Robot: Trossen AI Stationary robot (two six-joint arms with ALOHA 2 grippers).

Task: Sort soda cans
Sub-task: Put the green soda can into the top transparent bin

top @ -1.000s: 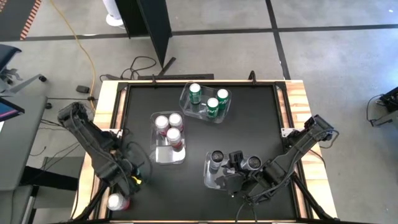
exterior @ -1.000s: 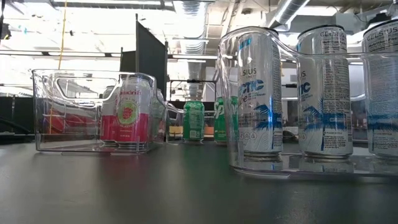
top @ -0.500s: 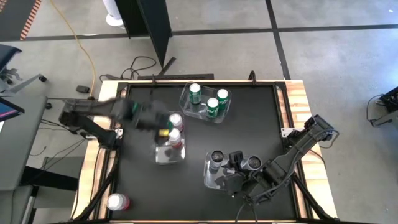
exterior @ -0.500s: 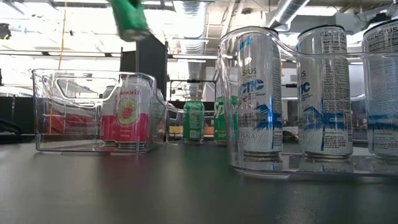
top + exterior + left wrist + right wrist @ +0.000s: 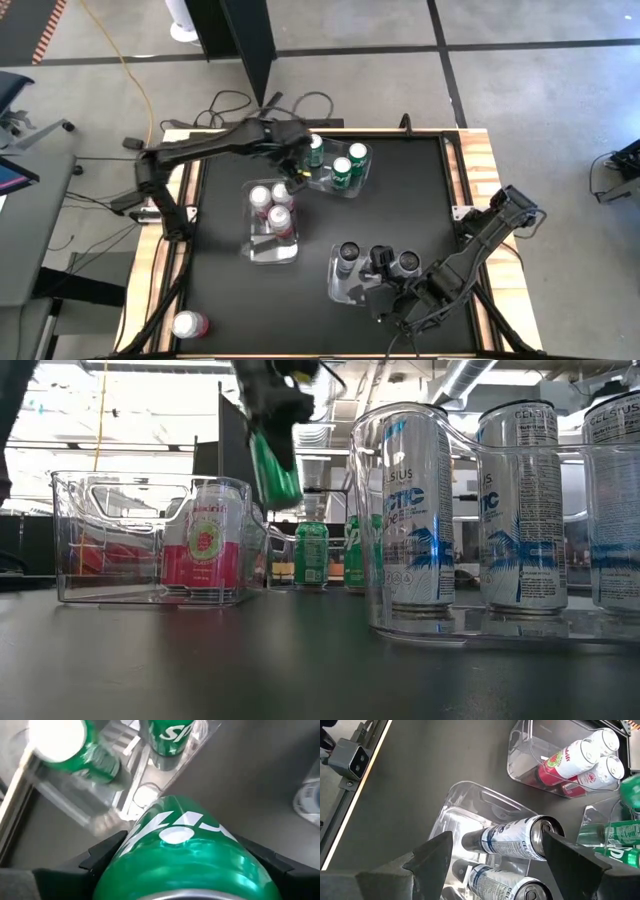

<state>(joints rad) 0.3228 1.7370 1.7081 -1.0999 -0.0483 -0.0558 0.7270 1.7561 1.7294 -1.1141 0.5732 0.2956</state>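
Swinging in from the near-left edge, my left gripper (image 5: 175, 865) now clamps a green soda can (image 5: 274, 468) above the far clear plastic bin (image 5: 300, 172); right gripper (image 5: 495, 865) gapes empty.

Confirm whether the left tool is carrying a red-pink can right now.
No. The left tool is closed on a green can, carried tilted above the table near the bin of green cans.

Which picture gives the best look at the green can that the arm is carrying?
The left wrist view: the green soda can fills the picture, clamped between the left hand's dark fingers. The low view shows it tilted in the air above the table, partly blurred. From above the arm mostly hides it. The right wrist view shows only a green sliver.
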